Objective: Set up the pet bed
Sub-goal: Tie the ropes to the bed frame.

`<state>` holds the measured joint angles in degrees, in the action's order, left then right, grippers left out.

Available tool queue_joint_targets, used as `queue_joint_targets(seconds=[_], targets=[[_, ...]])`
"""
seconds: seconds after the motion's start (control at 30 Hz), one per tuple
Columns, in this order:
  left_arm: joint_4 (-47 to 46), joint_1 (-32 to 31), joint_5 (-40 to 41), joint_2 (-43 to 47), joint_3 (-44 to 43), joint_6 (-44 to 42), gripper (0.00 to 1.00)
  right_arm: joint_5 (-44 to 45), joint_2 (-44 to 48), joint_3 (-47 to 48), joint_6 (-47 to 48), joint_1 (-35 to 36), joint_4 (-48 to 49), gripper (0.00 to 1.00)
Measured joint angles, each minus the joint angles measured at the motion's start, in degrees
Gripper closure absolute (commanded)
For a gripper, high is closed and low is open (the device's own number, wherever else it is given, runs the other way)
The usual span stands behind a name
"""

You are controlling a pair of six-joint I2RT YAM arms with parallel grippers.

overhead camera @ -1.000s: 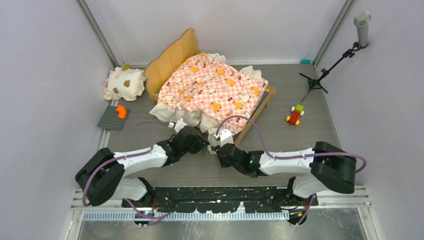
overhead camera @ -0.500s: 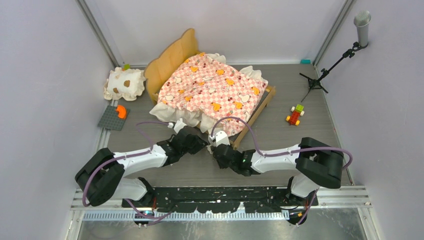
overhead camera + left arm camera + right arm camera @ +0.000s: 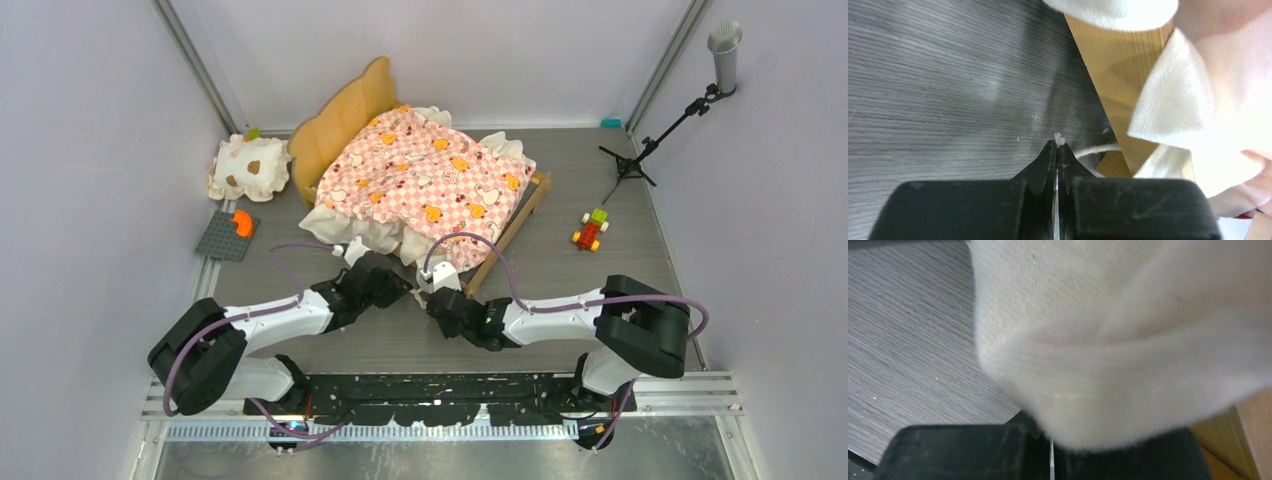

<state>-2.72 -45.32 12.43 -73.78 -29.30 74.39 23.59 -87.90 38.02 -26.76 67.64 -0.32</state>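
Top external view gives me the pet bed point(image 3: 430, 180), a light-wood frame with a wavy headboard and a pink checkered, cream-ruffled mattress. It sits askew at the far middle of the grey wood-grain table point(image 3: 600, 290), its near edge just by both arms. My left gripper point(image 3: 1057, 146) is pressed together, pinching a thin white cord point(image 3: 1098, 148) beside the wooden frame. My right gripper point(image 3: 437, 282) is closed too, with the cream ruffle point(image 3: 1123, 365) draped over its tips
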Motion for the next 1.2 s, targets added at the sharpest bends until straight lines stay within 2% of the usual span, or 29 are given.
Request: queue_joint_targets(seconds=[0.43, 0.83, 1.2], targets=[[1.09, 4.74, 2.23, 2.99, 0.76, -2.54, 1.00, -1.62, 6.32, -3.34, -3.34, 0.66, -4.68, 0.99], [3.80, 7.21, 4.24, 5.07, 0.96, -5.90, 1.00, 5.14, 18.95, -5.55, -7.39, 0.66, -12.61, 0.99], [5.97, 8.96, 6.64, 6.71, 1.05, -8.70, 1.00, 8.33, 25.83, -8.13, -10.99, 0.66, -19.02, 0.99]])
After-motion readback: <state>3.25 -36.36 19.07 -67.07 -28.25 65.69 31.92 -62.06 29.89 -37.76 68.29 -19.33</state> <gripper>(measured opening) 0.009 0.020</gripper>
